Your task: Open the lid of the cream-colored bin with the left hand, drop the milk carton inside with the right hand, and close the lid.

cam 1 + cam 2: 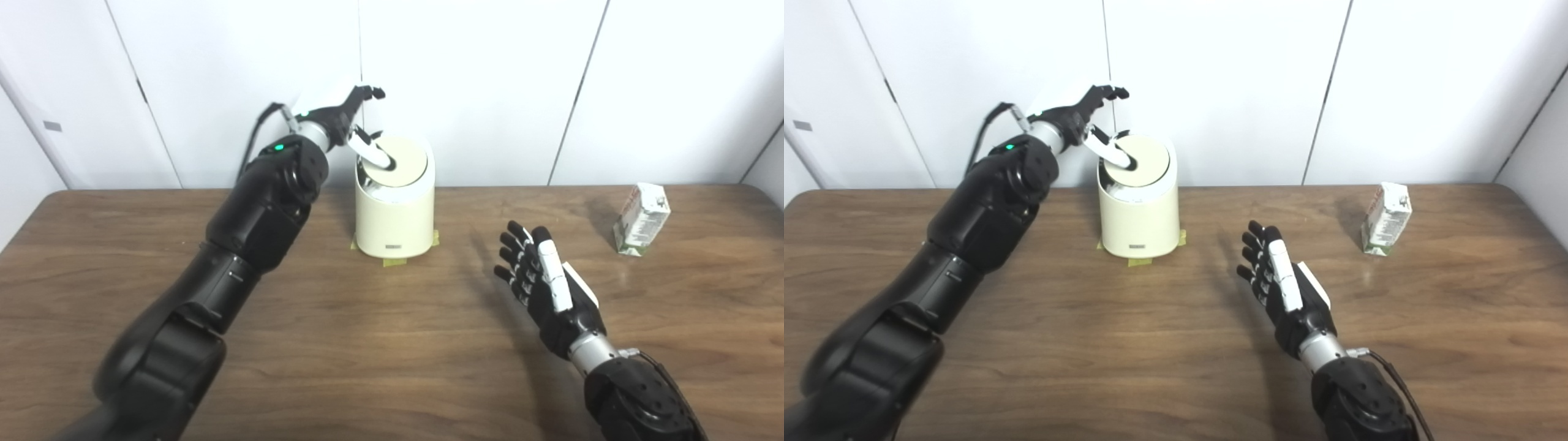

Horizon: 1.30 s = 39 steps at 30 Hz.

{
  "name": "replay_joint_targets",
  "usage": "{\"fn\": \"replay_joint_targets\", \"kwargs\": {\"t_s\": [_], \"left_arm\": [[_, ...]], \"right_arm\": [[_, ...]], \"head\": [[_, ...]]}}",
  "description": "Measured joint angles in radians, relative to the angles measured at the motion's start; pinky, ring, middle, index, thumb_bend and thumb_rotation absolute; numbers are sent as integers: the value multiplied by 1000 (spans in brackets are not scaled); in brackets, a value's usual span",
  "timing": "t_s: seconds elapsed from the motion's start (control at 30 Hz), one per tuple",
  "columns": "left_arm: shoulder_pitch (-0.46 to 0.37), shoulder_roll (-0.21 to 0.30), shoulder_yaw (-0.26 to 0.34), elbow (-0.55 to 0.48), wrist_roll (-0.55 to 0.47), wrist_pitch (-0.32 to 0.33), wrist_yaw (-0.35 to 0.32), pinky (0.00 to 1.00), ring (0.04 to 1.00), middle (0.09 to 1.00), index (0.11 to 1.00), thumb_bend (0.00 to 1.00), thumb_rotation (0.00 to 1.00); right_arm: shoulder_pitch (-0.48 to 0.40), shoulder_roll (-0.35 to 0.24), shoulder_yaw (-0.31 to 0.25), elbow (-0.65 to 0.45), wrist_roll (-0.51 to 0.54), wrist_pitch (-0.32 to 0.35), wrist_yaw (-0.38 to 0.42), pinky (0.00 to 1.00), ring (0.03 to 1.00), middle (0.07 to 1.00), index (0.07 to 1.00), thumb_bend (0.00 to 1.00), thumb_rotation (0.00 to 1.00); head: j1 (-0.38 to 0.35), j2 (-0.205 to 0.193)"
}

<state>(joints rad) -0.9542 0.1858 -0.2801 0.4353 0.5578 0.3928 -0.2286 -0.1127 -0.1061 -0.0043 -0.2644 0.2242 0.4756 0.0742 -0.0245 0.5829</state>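
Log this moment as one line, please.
left robot hand: thumb on bin lid, lid tilted | right robot hand: open, empty | milk carton: upright on table, right of bin

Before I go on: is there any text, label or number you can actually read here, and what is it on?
Nothing can be read.
Bin: a small dark label low on the front, too small to read.
Milk carton: green and dark print on its sides, too blurred to read.
Grey tag on the wall: no text that can be made out.

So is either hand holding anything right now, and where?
Neither grips anything. The left hand presses one finger on the bin lid; the right hand is open, empty.
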Motion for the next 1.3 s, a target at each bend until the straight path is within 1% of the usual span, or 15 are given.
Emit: {"fn": "replay_joint_targets", "kwargs": {"t_s": [0.07,0.1,0.2,0.27,0.3,0.37,0.47,0.53,0.63,0.73,0.87,1.0,1.1,1.17,1.3], "left_arm": [[28,-15,69,-66,-59,24,-5,696,805,855,869,559,341],[42,-20,100,-102,-89,27,-2,764,845,875,885,497,421],[95,-42,160,-189,-144,24,34,873,917,922,905,456,627],[132,-53,178,-232,-173,25,46,887,928,933,918,458,725],[151,-61,191,-255,-187,28,59,848,901,919,909,467,806],[191,-82,221,-300,-208,29,87,825,887,910,903,492,873],[244,-105,244,-362,-233,47,112,822,891,911,903,537,904],[266,-110,247,-383,-246,65,112,840,896,919,917,564,931],[323,-111,274,-459,-273,71,113,846,895,920,919,527,966],[397,-112,295,-502,-289,74,115,852,892,916,927,526,996],[508,-115,326,-534,-331,73,123,883,906,922,944,526,1000],[601,-134,343,-580,-371,60,150,886,916,929,951,507,1000],[658,-147,346,-614,-397,50,159,893,925,941,965,493,1000],[676,-149,345,-614,-408,44,159,894,925,947,972,463,1000],[678,-148,347,-617,-441,40,158,902,929,959,983,433,1000]], "right_arm": [[0,0,-2,-1,1,0,-5,948,1000,988,1000,597,1000],[-1,0,-3,-1,2,0,-8,945,999,987,1000,600,1000],[-2,-1,-5,-5,4,0,-21,943,998,985,1000,599,1000],[-3,-3,-4,-5,4,0,-23,935,997,987,1000,587,1000],[-4,-8,-1,-5,2,0,-23,921,993,986,1000,579,1000],[-6,-21,6,-5,-8,1,-22,895,984,978,996,586,978],[-7,-34,7,-6,-18,1,-29,861,962,964,980,567,880],[-7,-35,4,-11,-21,1,-38,826,928,943,953,551,674],[-7,2,-33,-20,-22,-2,-65,782,878,904,889,580,361],[-7,32,-67,-20,-40,-19,-97,770,842,875,858,627,243],[-12,28,-99,-19,-68,-63,-116,734,808,861,852,681,180],[-19,-15,-131,11,-105,-113,-121,754,843,884,849,682,96],[-17,-61,-162,46,-132,-140,-121,731,830,867,843,718,128],[-7,-95,-179,47,-158,-152,-126,720,810,841,822,746,163],[15,-119,-203,-32,-234,-124,-162,712,767,791,783,823,126]], "head": [[0,3],[0,3],[0,6],[2,6],[2,6],[-3,3],[-5,5],[-6,6],[-3,6],[-15,8],[-40,11],[-80,14],[-123,20],[-167,23],[-213,28]]}}
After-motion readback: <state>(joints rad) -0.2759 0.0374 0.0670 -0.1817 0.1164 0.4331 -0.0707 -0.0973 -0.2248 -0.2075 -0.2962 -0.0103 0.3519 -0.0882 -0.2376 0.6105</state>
